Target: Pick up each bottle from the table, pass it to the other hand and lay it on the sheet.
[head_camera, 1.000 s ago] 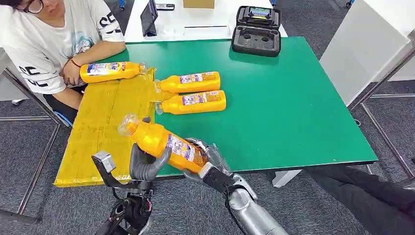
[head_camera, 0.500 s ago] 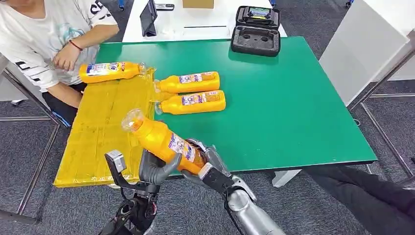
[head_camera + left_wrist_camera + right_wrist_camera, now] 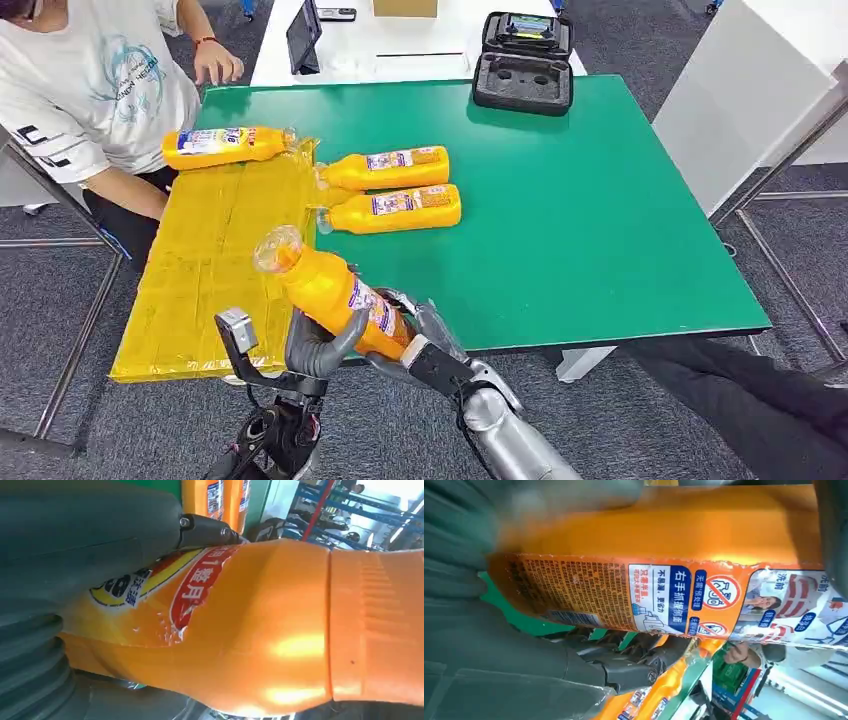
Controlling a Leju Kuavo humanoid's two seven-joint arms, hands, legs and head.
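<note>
An orange bottle [image 3: 325,288] with a clear cap hangs tilted over the table's near edge, cap toward the yellow sheet [image 3: 205,262]. My left hand [image 3: 313,347] grips its middle from below, and my right hand [image 3: 423,336] holds its base. Up close, the bottle [image 3: 260,630] lies against my left hand [image 3: 75,550]. In the right wrist view the labelled bottle [image 3: 649,545] rests on my right hand [image 3: 509,670]. Another bottle [image 3: 222,145] lies on the sheet's far end. Two more bottles [image 3: 388,168] [image 3: 398,208] lie side by side on the green table [image 3: 580,220].
A person [image 3: 90,90] sits at the far left corner, one hand [image 3: 218,62] by the table's far edge. A black open case [image 3: 523,60] stands at the back. A white table beyond carries a dark tablet [image 3: 303,35]. A white panel [image 3: 750,90] stands to the right.
Both hands have shifted the held bottle slightly right and tilted it more upright. The person's hand has left the bottle on the sheet and moved to the far table edge.
</note>
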